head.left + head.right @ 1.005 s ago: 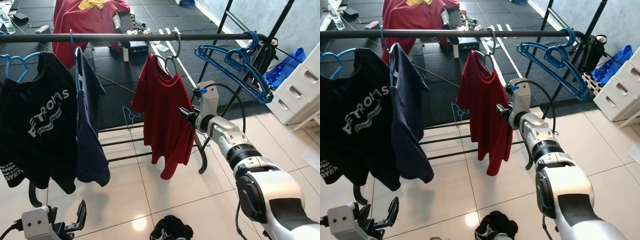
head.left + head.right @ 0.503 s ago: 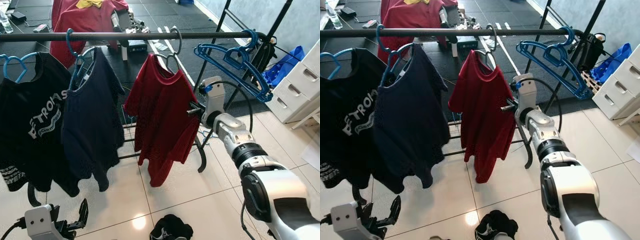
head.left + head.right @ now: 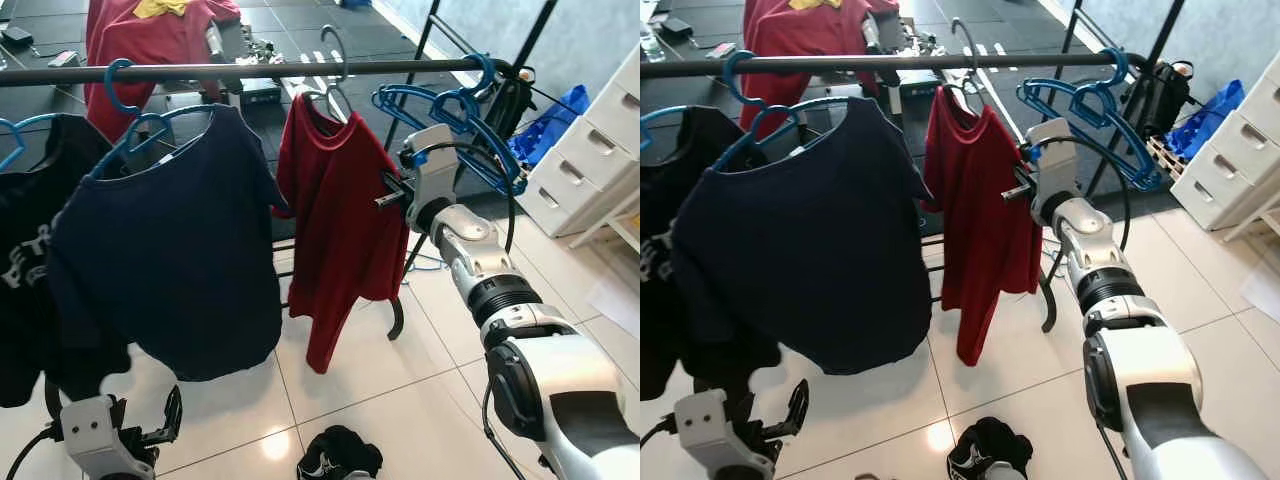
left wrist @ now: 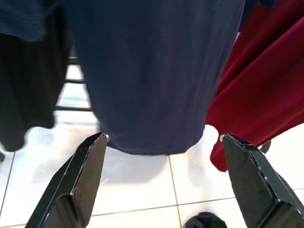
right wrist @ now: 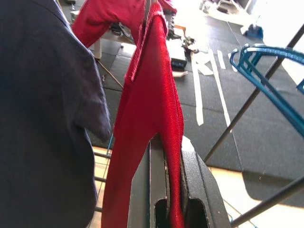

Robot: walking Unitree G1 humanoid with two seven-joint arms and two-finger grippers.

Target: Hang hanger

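Hanger (image 3: 333,75) of grey metal, carrying the red T-shirt (image 3: 340,215), has its hook raised above the dark rail (image 3: 250,70) near the rail's middle. Taking that rail as the landmark and going from its left end: a black printed shirt (image 3: 20,300) hangs on a light blue hanger (image 3: 25,135), then a navy T-shirt (image 3: 170,250) on a blue hanger (image 3: 125,120) turned broadside to the camera, then the red T-shirt, and towards the rail's right end a cluster of bare blue hangers (image 3: 450,115). Below the rail's left part, low by the tiled floor (image 3: 420,350), the left end effector (image 4: 164,166) points at the navy shirt's hem, fingers (image 4: 83,173) spread wide apart with nothing between them. On the floor beneath the red shirt lies a dark crumpled garment (image 3: 340,455). Just right of the red shirt, under the rail, the right end effector (image 3: 385,190) is raised; its fingers (image 5: 156,190) are nearly together, pinching the shirt's red edge. Right of the rack stands a white drawer unit (image 3: 590,150) with a blue bag (image 3: 555,120) beside it.
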